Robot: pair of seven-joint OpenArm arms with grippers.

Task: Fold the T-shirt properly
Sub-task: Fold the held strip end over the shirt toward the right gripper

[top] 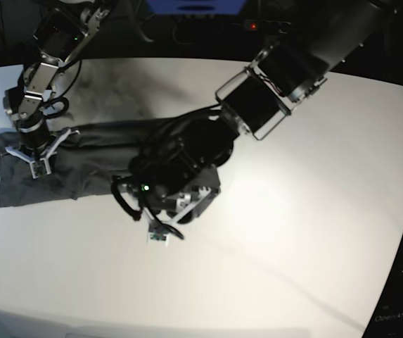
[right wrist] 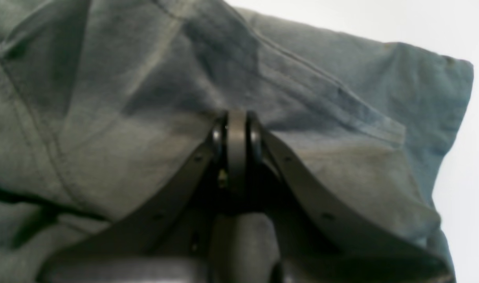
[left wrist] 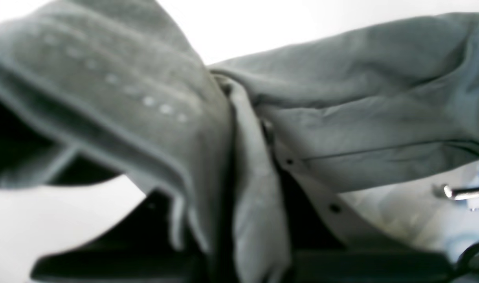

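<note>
Dark charcoal-grey cotton T-shirt [top: 81,158], bunched lengthwise, lies on the white table [top: 306,211] at its left side. Right gripper [right wrist: 236,129], jaws pressed together, pinches a fold at one end; left gripper [left wrist: 243,129] pinches cloth at the other.

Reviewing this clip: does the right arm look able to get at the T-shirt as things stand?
Probably yes: the right gripper is already shut on a fold of the T-shirt, with nothing in between.

A plain dark charcoal-grey cotton T-shirt [top: 81,158], no print, lies on a white matte table [top: 292,232]; both robot arms are black.
</note>
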